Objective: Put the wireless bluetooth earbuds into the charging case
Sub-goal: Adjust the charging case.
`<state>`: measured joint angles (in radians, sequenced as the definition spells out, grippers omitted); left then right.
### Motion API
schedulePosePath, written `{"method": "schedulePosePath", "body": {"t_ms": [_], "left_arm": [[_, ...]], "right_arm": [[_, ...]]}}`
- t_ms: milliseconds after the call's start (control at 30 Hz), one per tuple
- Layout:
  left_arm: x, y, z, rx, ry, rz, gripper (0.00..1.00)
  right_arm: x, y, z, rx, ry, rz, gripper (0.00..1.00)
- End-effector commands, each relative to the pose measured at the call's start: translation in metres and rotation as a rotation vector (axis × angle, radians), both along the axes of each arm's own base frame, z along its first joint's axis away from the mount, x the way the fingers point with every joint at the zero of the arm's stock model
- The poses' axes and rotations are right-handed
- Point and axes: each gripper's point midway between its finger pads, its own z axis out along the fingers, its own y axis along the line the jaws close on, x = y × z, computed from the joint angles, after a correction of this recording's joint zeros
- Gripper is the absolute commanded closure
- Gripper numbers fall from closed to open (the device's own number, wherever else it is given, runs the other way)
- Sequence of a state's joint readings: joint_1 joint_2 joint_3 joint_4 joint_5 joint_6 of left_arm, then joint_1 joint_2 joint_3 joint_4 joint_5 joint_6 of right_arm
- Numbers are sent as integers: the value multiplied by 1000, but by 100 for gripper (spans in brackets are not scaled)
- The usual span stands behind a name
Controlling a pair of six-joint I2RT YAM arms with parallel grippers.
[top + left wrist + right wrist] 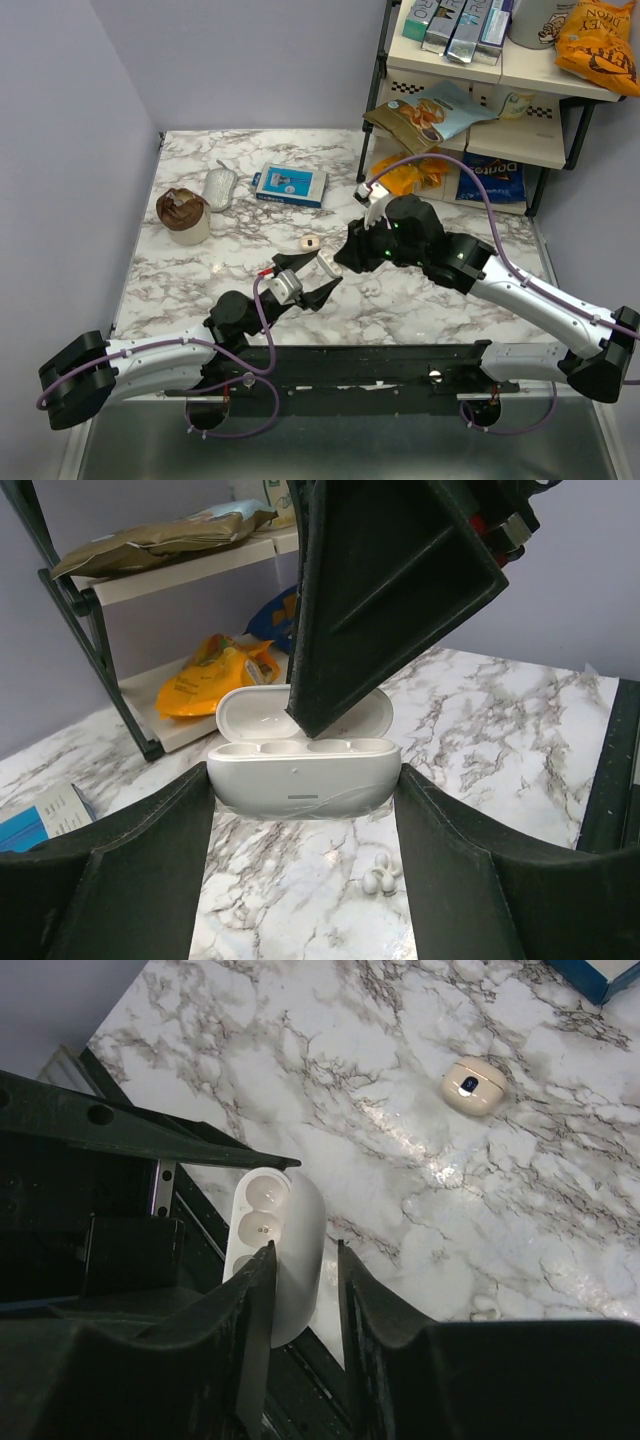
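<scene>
left gripper (308,276): clamped on open charging case (300,778) | right gripper (308,1260): straddles lid (250,715), grip unclear | earbuds (378,878): tiny, blurred

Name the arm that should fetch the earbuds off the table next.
Right, probably. The left gripper is clamped on the open charging case and must steady it; the right gripper only straddles its lid, and the earbuds lie loose beneath.

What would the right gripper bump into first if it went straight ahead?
The open case, held by the left gripper. Its lid sits between the right gripper's jaws, so contact looks almost immediate, though depth is unclear.
</scene>
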<state>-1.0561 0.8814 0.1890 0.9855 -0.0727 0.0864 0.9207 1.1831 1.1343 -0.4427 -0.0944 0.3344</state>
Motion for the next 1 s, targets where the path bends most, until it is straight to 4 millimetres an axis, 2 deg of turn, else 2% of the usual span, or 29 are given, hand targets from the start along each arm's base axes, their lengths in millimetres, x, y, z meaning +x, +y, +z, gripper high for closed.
{"method": "schedulePosePath", "body": {"t_ms": [0,100,133,200,233,300,333,400,433,500,533,633,767,800,833,867,900,933,967], "left_arm": [[0,3,16,-48,-26,13,100],[4,3,15,-45,-3,33,100],[6,2,15,-40,9,40,88],[11,-1,10,-6,54,58,70],[15,-1,8,9,69,72,53],[18,-3,4,33,106,85,40],[22,-1,3,30,118,109,30],[23,-1,2,29,147,118,21],[26,1,1,32,152,136,12],[28,1,1,29,197,149,7],[29,1,1,35,202,152,1],[29,0,4,47,221,145,1],[23,-4,15,40,250,74,1],[0,-14,25,36,226,-87,1],[-10,-16,31,19,221,-164,1],[-9,-11,37,-18,250,-210,1],[-28,-15,46,-29,240,-347,1],[-33,-12,50,-34,244,-410,1],[-28,-6,55,-73,296,-434,1]], "right_arm": [[-2,1,-5,-7,7,26,64],[-3,-1,-2,-7,-16,36,76],[-3,-1,0,-6,-26,38,84],[-3,-5,7,-1,-63,50,90],[-4,-6,10,-1,-77,55,96],[-4,-10,20,5,-117,63,99],[-5,-13,23,2,-128,64,99],[-7,-18,35,11,-172,69,99],[-7,-20,39,16,-185,69,99],[-8,-23,48,18,-225,80,99],[-10,-26,51,17,-238,83,99],[-13,-30,59,20,-280,108,99],[-18,-31,59,-11,-362,187,99],[-15,-36,59,-24,-393,174,99],[-12,-36,63,-13,-437,163,99],[-12,-44,63,-19,-485,157,99],[-11,-47,64,-19,-514,146,99],[-10,-48,68,-8,-543,145,99],[-11,-50,71,-9,-571,153,99]]}}
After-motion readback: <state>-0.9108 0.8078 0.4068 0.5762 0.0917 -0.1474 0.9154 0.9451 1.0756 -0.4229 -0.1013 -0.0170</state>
